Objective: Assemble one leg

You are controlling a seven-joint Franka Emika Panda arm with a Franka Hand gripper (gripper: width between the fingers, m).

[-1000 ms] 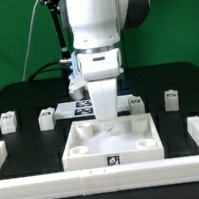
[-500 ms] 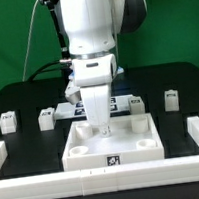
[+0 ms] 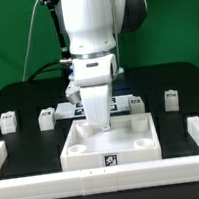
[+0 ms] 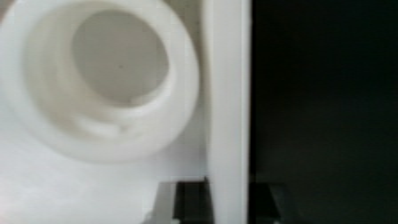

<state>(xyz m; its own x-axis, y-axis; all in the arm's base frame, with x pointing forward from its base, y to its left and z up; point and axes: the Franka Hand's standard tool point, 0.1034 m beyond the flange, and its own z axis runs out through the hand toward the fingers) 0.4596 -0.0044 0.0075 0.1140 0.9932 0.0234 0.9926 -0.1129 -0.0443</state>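
Nothing is assembled yet, I judge: four legs [image 3: 45,117] stand loose on the table [image 3: 22,139] beyond the tray [image 3: 143,142], and my claw [image 3: 99,128] seems closed only on its far wall.

I see my black desk [image 3: 22,97] carrying a white tray [image 3: 80,158] beneath the tool [image 3: 103,130], the marker board [image 3: 72,109] just behind. Two legs [image 3: 45,117] lie on the exterior view's left of the tool and two more legs [image 3: 137,105] on its right.
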